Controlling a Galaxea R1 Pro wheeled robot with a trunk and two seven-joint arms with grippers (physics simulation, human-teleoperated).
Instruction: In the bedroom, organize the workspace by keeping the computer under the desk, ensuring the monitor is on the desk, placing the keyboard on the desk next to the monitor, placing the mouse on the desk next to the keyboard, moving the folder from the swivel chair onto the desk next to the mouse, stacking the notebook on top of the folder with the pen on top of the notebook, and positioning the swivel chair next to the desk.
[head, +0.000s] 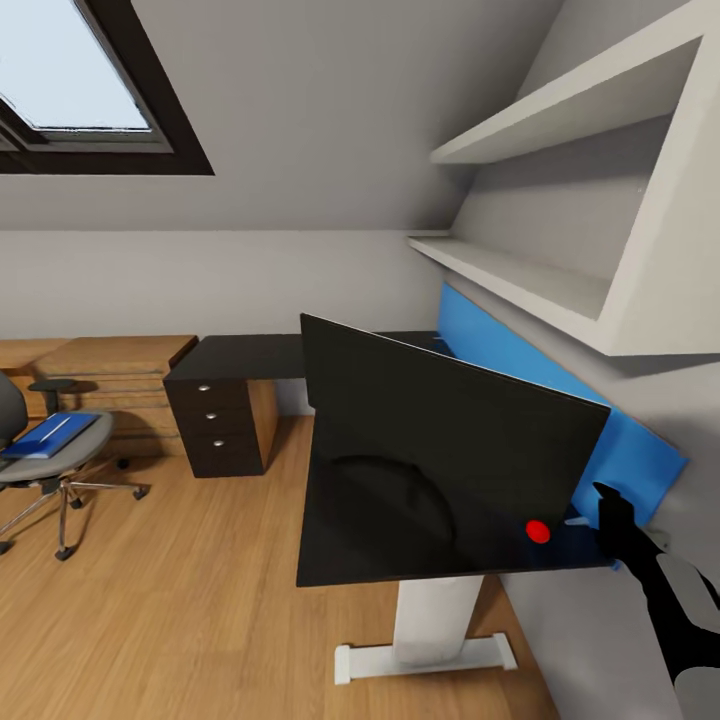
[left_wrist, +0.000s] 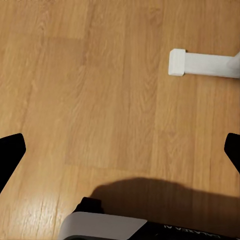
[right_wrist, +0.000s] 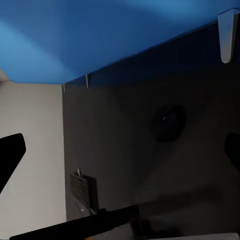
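I judge I'm on the monitor step: the monitor stands on the desk, tilted askew, my right gripper just behind its lower corner. Next I'd square it gently. Both grippers' fingers look spread wide and empty, though dimly seen. The folder waits on the swivel chair.

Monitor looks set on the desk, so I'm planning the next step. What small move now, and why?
Probably move the right gripper further in toward the monitor's lower right edge. The monitor stands upright on the desk, both grippers look open and empty, and the blue folder lies on the chair seat, away from the desk.
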